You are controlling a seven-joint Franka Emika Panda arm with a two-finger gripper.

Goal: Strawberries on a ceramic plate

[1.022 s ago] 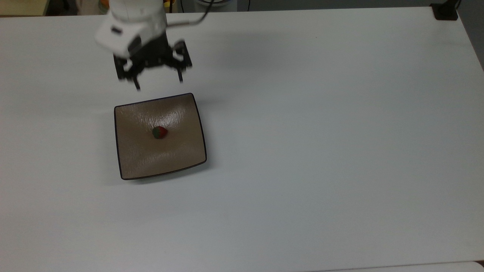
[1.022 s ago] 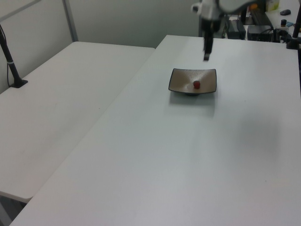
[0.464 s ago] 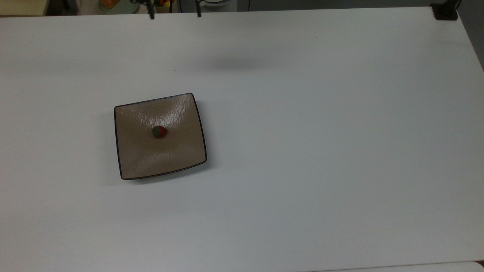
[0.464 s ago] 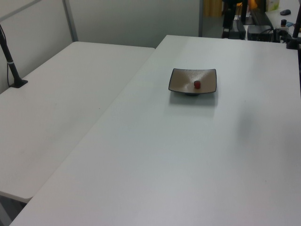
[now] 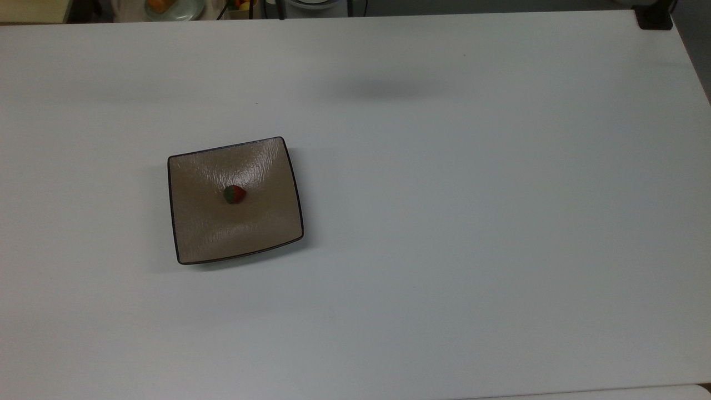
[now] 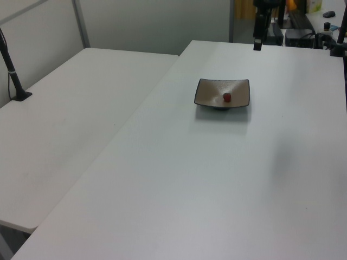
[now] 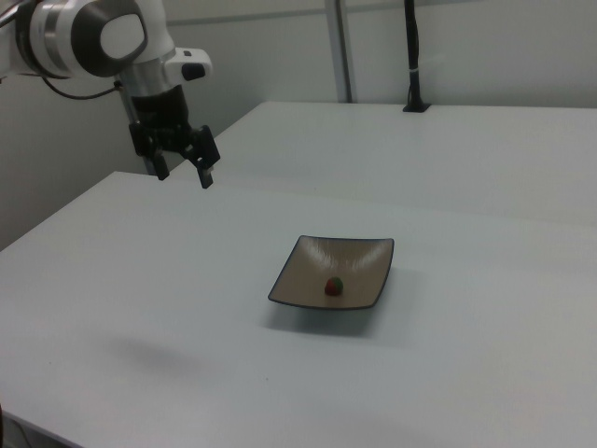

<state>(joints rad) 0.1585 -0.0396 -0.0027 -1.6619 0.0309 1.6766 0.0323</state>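
Observation:
A small dark-red strawberry (image 5: 235, 194) (image 6: 227, 97) (image 7: 333, 286) with a green cap lies near the middle of the square tan-brown ceramic plate (image 5: 194, 233) (image 6: 209, 92) (image 7: 298, 271). The plate rests on the white table. My gripper (image 7: 184, 174) hangs high above the table, well to the right view's left of the plate, open with nothing between its black fingers. In the left view a dark finger (image 6: 257, 38) of my gripper shows beyond the table's far edge, above and behind the plate.
The white table (image 5: 444, 222) stretches wide around the plate. A second white table (image 6: 81, 108) adjoins it at the left view's left, with a black post (image 6: 13, 76) on it. Clutter sits past the far edge (image 5: 172, 6). A black mount (image 5: 654, 16) occupies the top view's right corner.
My gripper has risen and pulled away from just behind the plate, leaving the top view. The strawberry and the plate have stayed where they were.

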